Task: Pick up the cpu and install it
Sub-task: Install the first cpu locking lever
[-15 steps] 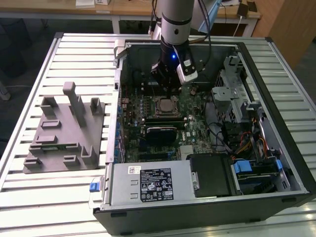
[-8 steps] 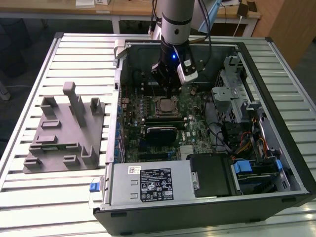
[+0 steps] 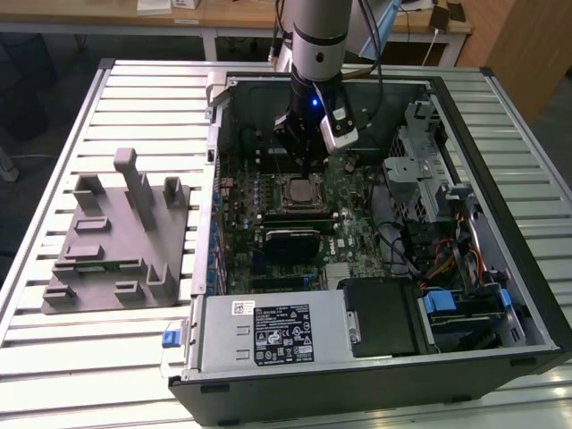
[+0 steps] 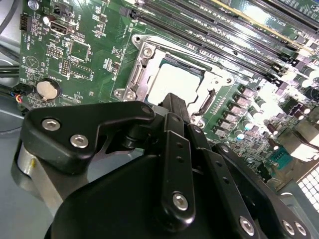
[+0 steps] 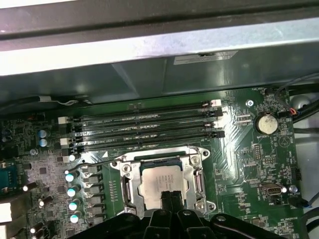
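Hovering just above the motherboard (image 5: pixel 249 164), the gripper (image 5: pixel 172 197) has its fingers closed together, empty. The cpu (image 5: pixel 158 179) lies inside the socket frame (image 5: pixel 127 185). Risk: pressing on a skewed chip could bend socket pins.

Grey fixture block (image 3: pixel 107 241), open computer case (image 3: pixel 357 391), slatted table (image 3: pixel 134 98)

The pale silver square cpu (image 5: pixel 160 179) lies flat inside the socket frame (image 5: pixel 126 185).
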